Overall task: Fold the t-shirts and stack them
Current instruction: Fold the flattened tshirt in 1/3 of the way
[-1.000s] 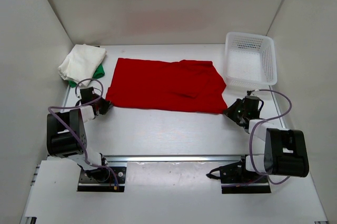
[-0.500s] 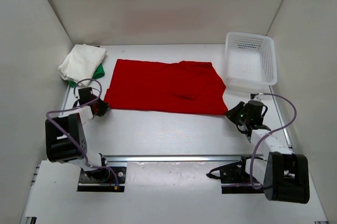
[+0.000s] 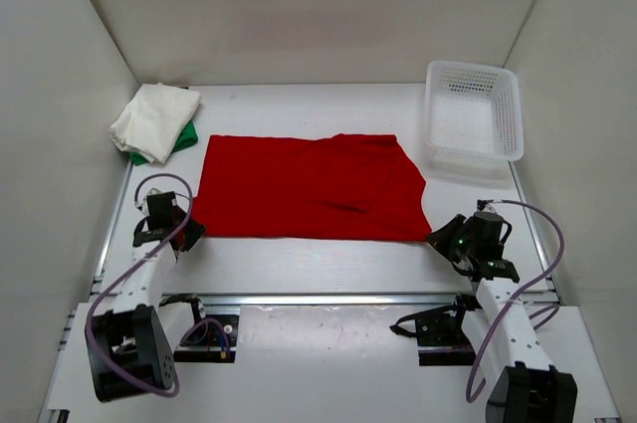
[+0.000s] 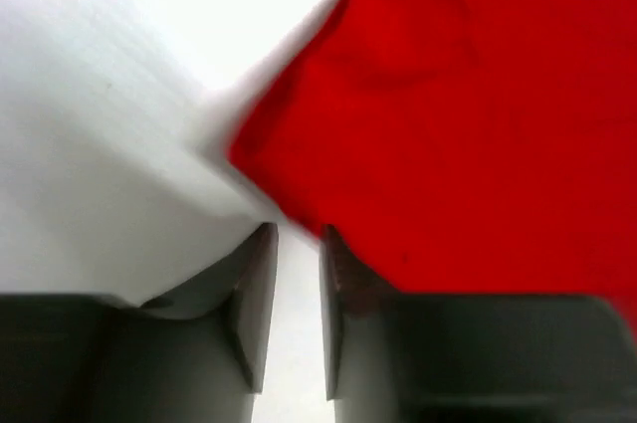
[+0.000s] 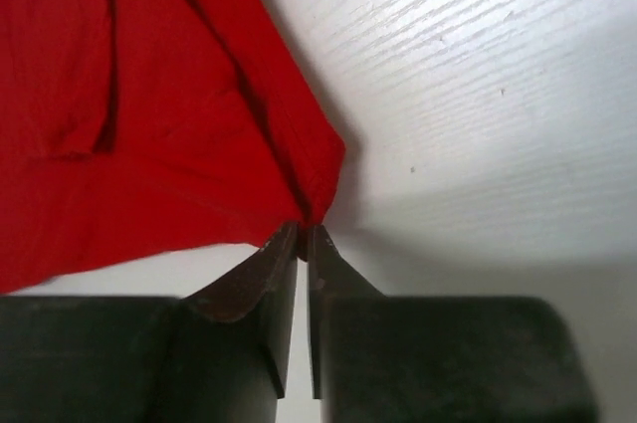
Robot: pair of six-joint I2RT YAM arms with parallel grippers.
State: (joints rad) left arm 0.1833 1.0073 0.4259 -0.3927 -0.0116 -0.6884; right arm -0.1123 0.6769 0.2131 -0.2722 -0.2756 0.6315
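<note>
The red t-shirt (image 3: 309, 187) lies spread flat on the table (image 3: 328, 259), a wide sheet with a soft fold ridge on its right half. Both arms reach low and forward from their bases, wrists dropped close to the tabletop, one at each near corner of the red t-shirt.

The left gripper (image 3: 189, 231) sits at the near-left corner. In its wrist view its fingers (image 4: 254, 294) stand a little apart with bare table showing in the gap. The cloth corner lies just ahead of them and brushes the tip of one finger, with nothing between them.

The right gripper (image 3: 436, 237) is at the near-right corner. Its jaws are drawn almost together, with only a thin slit between them. The corner of the cloth comes to a point right at the fingertips and looks pinched there, though the view is too tight to be sure of the hold.

Beyond the far-left corner of the red t-shirt, the off-white t-shirt (image 3: 154, 119) lies folded on top of the green t-shirt (image 3: 184, 136). Beyond the far-right corner stands a white mesh basket (image 3: 474, 73).
</note>
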